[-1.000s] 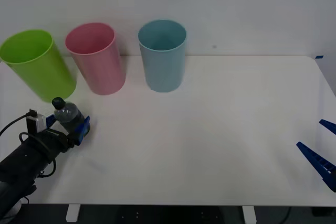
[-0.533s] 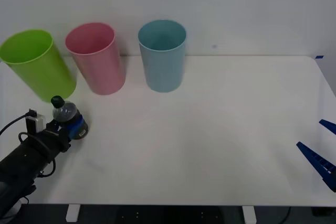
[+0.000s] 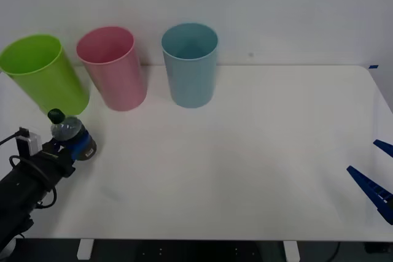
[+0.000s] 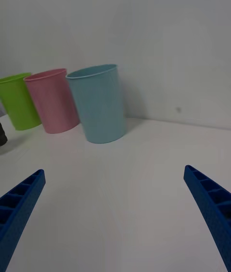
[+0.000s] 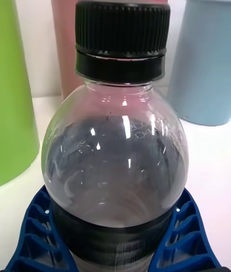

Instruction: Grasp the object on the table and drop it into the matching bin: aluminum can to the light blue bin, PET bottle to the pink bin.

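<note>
Left gripper [image 3: 72, 147] clamped around the PET bottle [image 3: 69, 133] at its label, cap up, low over the table [image 3: 258, 151], keeping it upright for carrying; pink bin [image 3: 113, 69] just ahead. Right gripper [image 3: 376, 173] parked, spread wide, holding nothing.

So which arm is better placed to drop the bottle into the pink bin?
The left. Its gripper is shut on the PET bottle, near the pink bin. The right gripper is open at the table's right edge.

Overhead front view; wrist views facing bins [image 3: 189, 65].
</note>
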Controlling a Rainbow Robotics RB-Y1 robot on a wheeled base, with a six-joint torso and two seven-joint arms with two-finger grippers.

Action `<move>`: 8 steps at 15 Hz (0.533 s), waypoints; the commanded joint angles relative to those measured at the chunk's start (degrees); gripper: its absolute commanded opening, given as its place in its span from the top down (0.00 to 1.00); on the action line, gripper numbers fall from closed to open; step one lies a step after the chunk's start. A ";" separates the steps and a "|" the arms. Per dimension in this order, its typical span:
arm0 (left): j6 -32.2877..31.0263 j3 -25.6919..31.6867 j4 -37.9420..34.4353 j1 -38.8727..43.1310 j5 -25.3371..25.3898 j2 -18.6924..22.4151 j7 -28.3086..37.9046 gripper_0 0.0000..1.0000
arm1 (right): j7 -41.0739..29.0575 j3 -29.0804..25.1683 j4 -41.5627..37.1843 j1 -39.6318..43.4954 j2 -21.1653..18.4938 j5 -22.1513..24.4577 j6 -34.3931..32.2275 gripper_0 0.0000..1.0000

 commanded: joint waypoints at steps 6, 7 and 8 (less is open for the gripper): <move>2.19 0.18 -18.23 6.51 0.76 0.01 14.99 1.00 | 0.00 0.00 0.00 0.00 0.00 0.00 0.00 0.00; 2.37 0.27 -19.64 6.60 0.76 0.01 16.66 1.00 | 0.00 0.00 0.00 0.00 0.00 0.00 0.00 0.00; 2.46 0.53 -20.95 6.60 0.76 0.01 18.24 1.00 | 0.00 0.00 0.00 0.00 0.00 0.00 0.00 0.00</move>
